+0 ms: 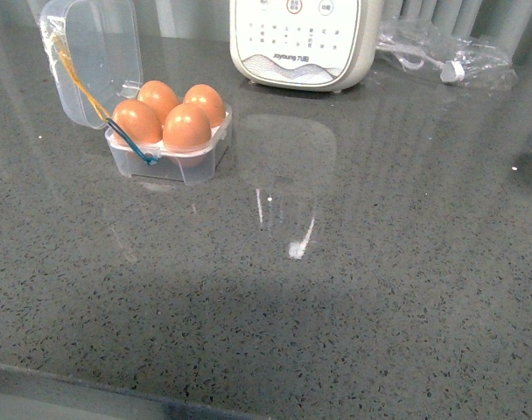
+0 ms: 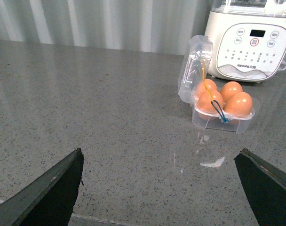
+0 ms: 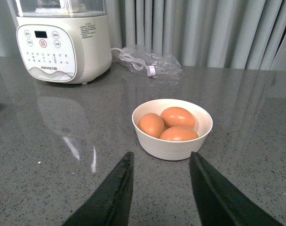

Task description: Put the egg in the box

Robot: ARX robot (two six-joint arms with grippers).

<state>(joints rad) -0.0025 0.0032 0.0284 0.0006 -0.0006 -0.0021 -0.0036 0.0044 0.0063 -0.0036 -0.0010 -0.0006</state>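
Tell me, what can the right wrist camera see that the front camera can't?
Only the right wrist view shows three eggs in a white bowl, with the open right pincer near it. Only the front view shows the clear egg box, its lid up, holding four eggs. Both show the cream Joyoung appliance, the bagged cable and the grey speckled counter.
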